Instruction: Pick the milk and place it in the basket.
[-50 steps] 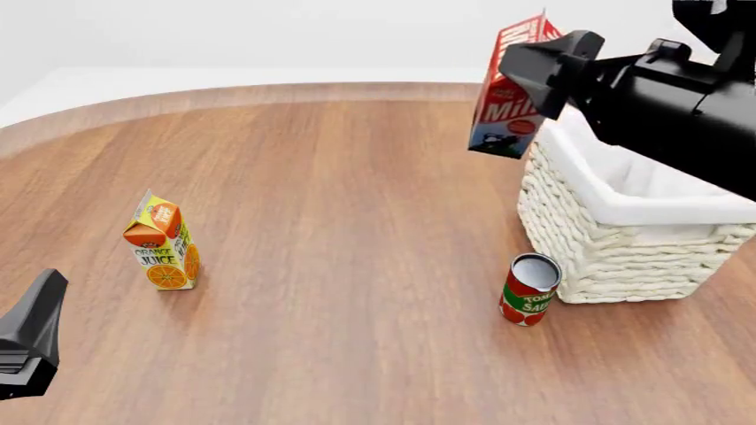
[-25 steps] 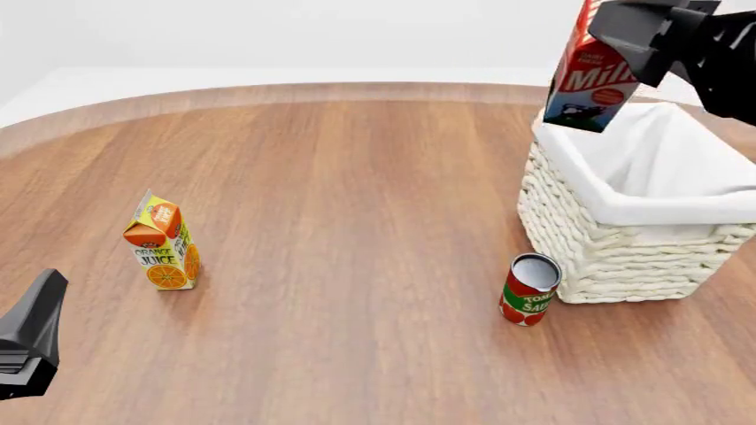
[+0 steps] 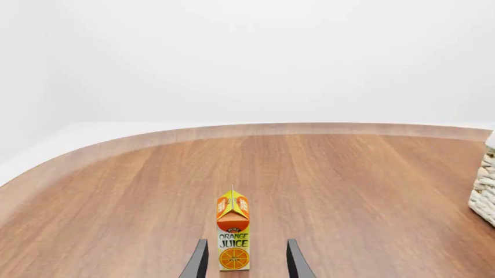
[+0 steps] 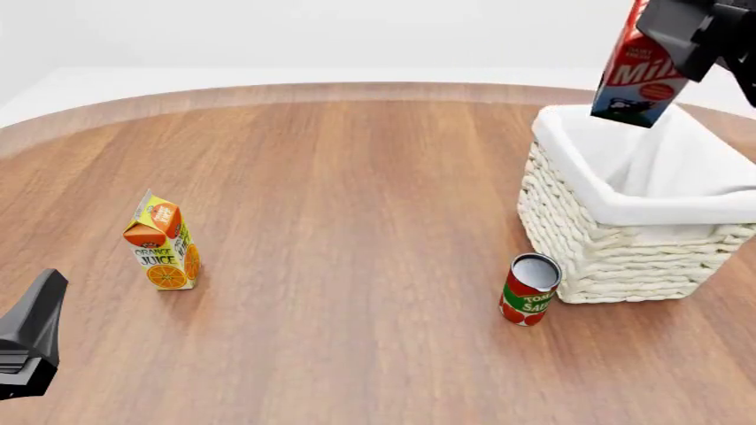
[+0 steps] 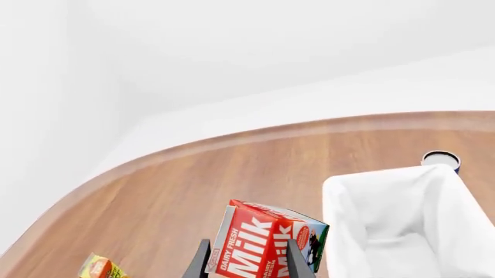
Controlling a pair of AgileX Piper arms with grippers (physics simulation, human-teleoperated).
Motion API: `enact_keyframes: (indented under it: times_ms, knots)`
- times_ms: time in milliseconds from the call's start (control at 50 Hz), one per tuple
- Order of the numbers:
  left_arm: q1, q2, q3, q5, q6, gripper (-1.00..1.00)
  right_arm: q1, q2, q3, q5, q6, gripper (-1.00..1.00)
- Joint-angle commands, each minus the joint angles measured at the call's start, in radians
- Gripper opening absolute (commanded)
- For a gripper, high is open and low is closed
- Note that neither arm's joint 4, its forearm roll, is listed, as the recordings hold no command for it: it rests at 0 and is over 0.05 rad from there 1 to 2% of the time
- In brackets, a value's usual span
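While tilted above the basket (image 4: 614, 208), milk (image 4: 640, 75) between right jaws.

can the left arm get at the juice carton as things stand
Probably yes: the juice carton stands upright straight ahead of the open left gripper, with only bare table between; the can stands far aside.

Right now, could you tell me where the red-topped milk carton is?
In the front view, the red-topped milk carton hangs tilted in the right end effector, above the cream woven wicker basket at far right.
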Motion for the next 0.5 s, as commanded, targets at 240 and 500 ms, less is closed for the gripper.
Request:
enact_keyframes:
  times_ms: [240,500]
  knots:
    - [0.0,0.0,0.0,0.0,0.0,1.0,-0.091,0.059,0.019,-0.08,0.01,-1.0]
    - [0.0,0.0,0.0,0.0,0.0,1.0,-0.137,0.117,0.024,-0.134,0.011,-1.0]
